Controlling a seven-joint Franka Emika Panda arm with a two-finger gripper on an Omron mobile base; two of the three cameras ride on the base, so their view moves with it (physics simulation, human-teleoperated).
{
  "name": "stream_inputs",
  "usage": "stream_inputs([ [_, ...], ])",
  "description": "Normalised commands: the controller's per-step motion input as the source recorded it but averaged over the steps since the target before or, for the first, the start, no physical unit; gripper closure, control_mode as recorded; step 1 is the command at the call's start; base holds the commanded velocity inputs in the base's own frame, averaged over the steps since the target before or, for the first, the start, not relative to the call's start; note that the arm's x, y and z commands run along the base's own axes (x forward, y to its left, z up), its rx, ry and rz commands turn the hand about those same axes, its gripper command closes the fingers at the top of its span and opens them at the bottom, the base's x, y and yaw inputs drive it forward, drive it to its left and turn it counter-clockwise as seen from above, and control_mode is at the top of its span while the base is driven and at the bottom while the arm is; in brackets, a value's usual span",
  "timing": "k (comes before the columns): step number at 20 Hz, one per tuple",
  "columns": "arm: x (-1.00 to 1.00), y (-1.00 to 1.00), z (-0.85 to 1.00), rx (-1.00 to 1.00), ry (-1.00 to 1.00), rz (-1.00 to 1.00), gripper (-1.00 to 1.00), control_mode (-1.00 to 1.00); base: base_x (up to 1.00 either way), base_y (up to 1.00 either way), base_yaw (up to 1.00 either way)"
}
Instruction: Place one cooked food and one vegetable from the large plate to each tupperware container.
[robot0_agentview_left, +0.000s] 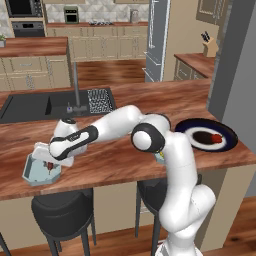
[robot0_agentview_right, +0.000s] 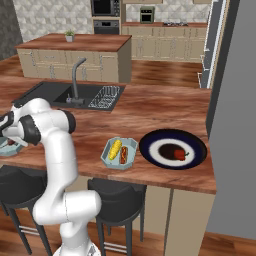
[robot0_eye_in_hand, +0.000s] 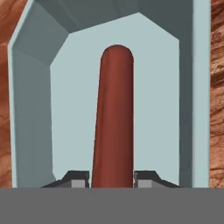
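A long wooden counter (robot0_agentview_right: 150, 117) carries two pale blue-grey trays and a dark round plate (robot0_agentview_right: 173, 149). One tray (robot0_agentview_left: 41, 169) sits near the front edge at the far left; the other tray (robot0_agentview_right: 119, 152) rests just beside the plate, toward the right end. A dark sink (robot0_agentview_left: 30, 106) is set into the back.

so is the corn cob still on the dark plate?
No, the corn cob lies in the tray beside the dark plate.
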Motion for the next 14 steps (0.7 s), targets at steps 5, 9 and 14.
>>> stream_inputs([
  [5,-0.04,0.0,0.04,0.0,0.0,0.0,-1.0,-1.0,0.0,0.0,0.0],
  [9,-0.2,-0.04,0.47,0.0,-0.02,0.0,-1.0,-1.0,0.0,0.0,0.0],
  [14,-0.27,-0.22,0.73,0.0,-0.03,0.0,-1.0,-1.0,0.0,0.0,0.0],
])
